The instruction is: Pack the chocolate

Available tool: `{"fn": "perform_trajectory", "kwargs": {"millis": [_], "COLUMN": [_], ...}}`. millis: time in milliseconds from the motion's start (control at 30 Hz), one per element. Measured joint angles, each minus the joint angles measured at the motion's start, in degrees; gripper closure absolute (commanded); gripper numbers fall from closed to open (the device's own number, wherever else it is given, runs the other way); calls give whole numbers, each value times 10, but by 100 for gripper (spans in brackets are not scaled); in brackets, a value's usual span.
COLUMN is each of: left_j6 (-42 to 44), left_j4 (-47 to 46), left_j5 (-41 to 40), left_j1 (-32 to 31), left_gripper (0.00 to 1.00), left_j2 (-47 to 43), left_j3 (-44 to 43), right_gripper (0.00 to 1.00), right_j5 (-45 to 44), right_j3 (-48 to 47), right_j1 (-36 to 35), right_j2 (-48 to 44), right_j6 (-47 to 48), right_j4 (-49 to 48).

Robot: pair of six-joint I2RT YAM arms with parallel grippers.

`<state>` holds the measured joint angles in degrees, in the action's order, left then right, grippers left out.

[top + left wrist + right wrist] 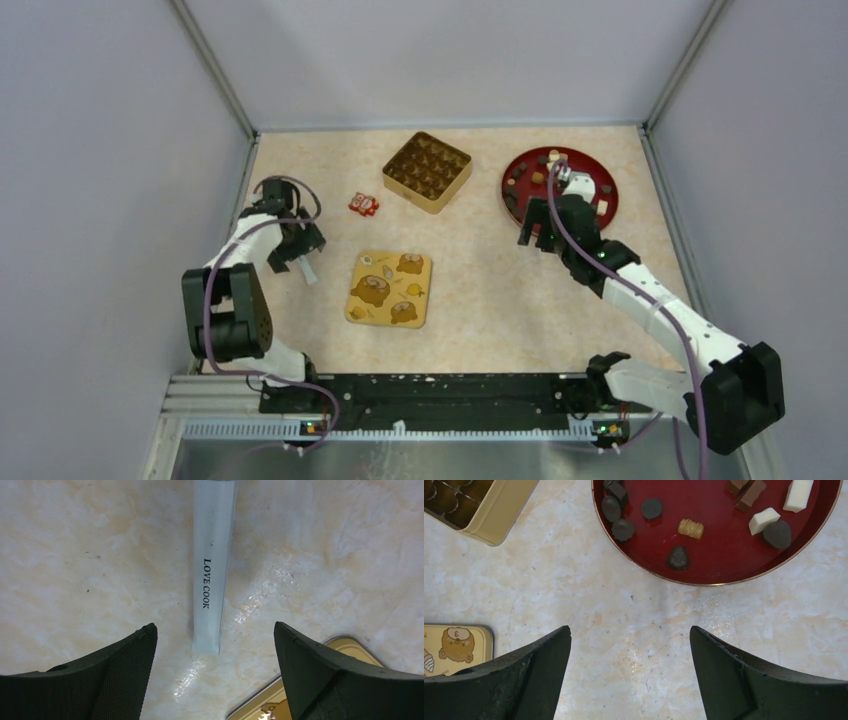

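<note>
The chocolate (538, 177) lies as several small lumps on a round red plate (583, 163) at the back right. In the right wrist view the pieces are mostly dark chocolate (678, 557), with one tan and two cream-white. My right gripper (540, 236) hangs open over bare table just short of the plate's (719, 555) near rim. Nothing is between the jaws of the right gripper (630, 632). A gold box (427, 170) with moulded pockets sits at back centre. My left gripper (297, 250) is open at the left. Below the left gripper (215, 630) lies a flat pale strip (212, 565) marked LOVE COOK.
A square yellow lid (390, 288) printed with brown cartoons lies flat mid-table. Its corner (260, 705) shows in the left wrist view, and the lid (454, 645) also shows in the right wrist view. A small red-and-white wrapped sweet (363, 204) lies left of the box. Walls enclose the table.
</note>
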<state>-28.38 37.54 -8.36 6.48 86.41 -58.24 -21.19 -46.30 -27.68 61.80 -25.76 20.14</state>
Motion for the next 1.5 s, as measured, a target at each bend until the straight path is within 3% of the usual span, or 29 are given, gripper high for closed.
{"fn": "perform_trajectory", "kwargs": {"millis": [400, 833, 1167, 1300, 1500], "left_j6": [0, 6, 71, 85, 99], "left_j4": [-88, -100, -13, -5, 0], "left_j5": [45, 64, 137, 159, 269], "left_j1": [32, 44, 9, -96, -247], "left_gripper": [45, 97, 99, 100, 99], "left_j2": [85, 90, -44, -101, -118], "left_j3": [24, 17, -29, -62, -77], "right_gripper": [14, 15, 16, 16, 16], "right_j5": [14, 2, -19, -37, -77], "right_j3": [2, 35, 35, 28, -1], "right_j1": [0, 0, 0, 0, 0], "right_j2": [1, -28, -59, -67, -88], "right_j6": [-13, -44, -53, -49, -34], "right_j4": [0, 6, 23, 41, 66]}}
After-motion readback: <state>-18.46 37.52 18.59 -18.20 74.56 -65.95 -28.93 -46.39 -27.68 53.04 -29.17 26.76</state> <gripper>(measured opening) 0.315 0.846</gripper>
